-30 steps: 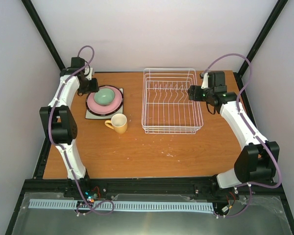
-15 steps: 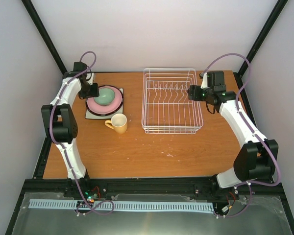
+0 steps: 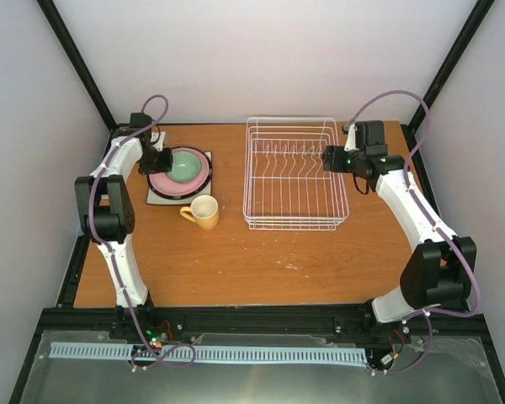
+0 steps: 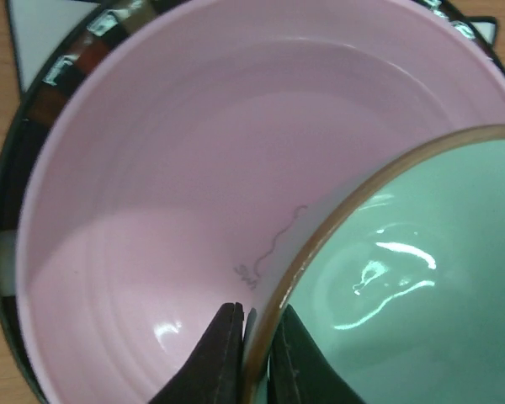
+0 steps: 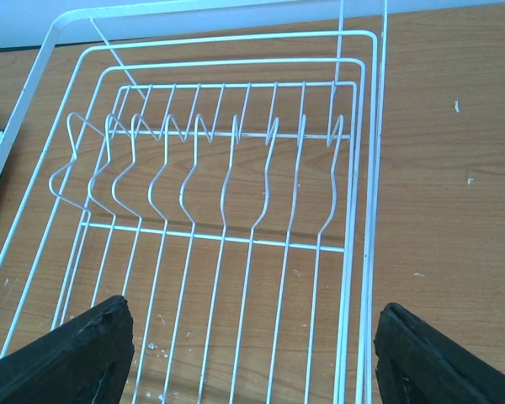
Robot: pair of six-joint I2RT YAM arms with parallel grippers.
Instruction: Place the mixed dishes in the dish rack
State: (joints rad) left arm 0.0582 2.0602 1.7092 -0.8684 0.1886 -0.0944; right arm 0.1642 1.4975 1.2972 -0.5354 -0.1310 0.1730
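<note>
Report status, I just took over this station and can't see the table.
Left gripper shut on green bowl rim, bowl sitting in pink plate. Right gripper open over dish rack, rack empty. Nothing in the way.

- My left gripper (image 4: 259, 324) pinches the rim of the bowl (image 4: 404, 278), one finger inside it and one outside.
- The bowl sits in the round plate (image 4: 168, 168), which spreads ahead and to the left of those fingers.
- Under that lies a rimmed plate (image 4: 34, 109), and under both a square plate (image 4: 42, 25), on the table (image 3: 261, 252).
- The mug (image 3: 204, 212) stands on the table behind my left fingers, nearer my base, just beside the stack.
- The dish rack (image 3: 293, 172) lies below and ahead of my right gripper (image 5: 252, 307), whose fingers are spread wide apart, with the row of prongs running crosswise ahead of them.
</note>
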